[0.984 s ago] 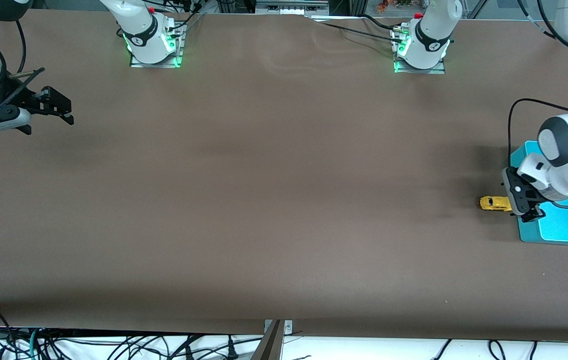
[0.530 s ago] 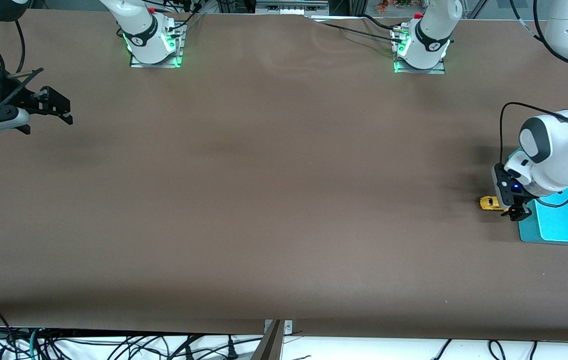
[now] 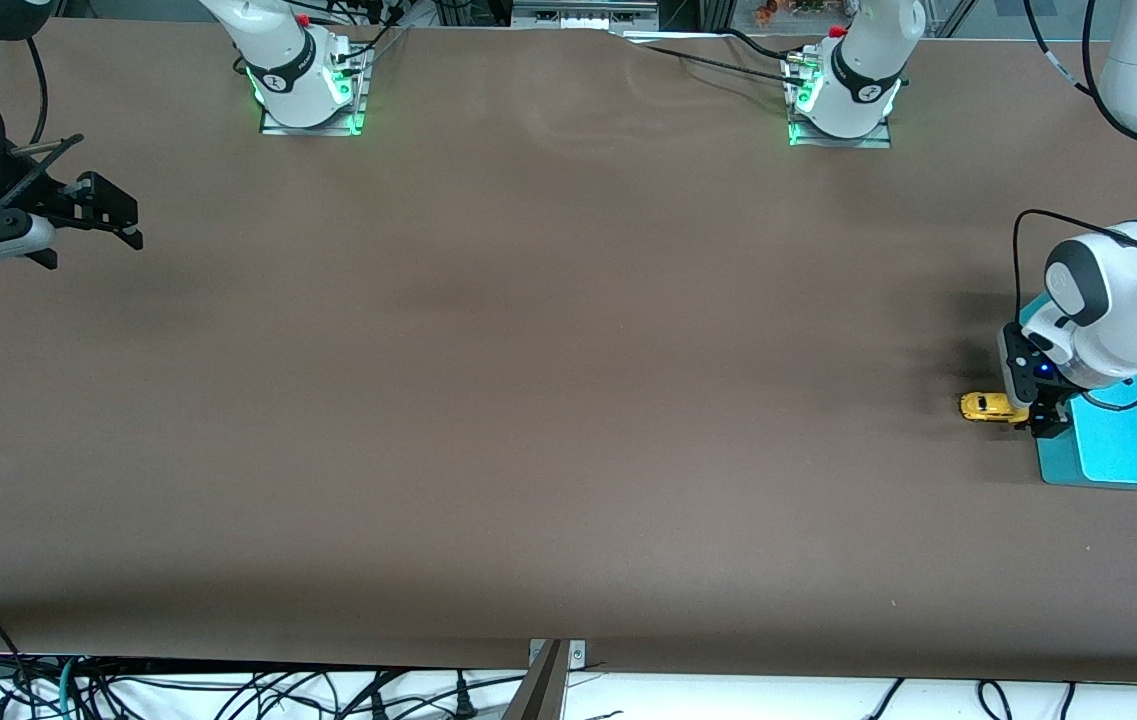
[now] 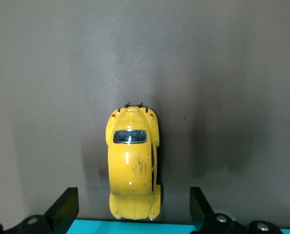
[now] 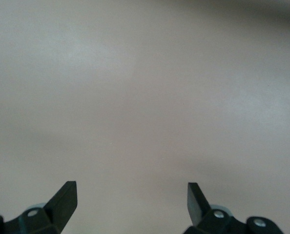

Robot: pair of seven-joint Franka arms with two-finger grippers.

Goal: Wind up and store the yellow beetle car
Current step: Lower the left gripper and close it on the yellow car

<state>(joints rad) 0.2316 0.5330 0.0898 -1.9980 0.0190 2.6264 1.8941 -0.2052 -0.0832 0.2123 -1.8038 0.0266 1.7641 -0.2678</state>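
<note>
Here, w/ left gripper point(image 4: 130, 214) spread over yellow beetle car point(image 4: 133, 168), lower straight, centre body betw. fingers, pinch sides; right gripper point(image 3: 113, 215) spread, waiting.

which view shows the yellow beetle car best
The left wrist view: the yellow beetle car fills the middle, seen from above, with a window and scuffed roof clear, between the left gripper's open fingers. The front view shows only a small yellow shape beside the teal tray. The right wrist view shows none of it.
</note>
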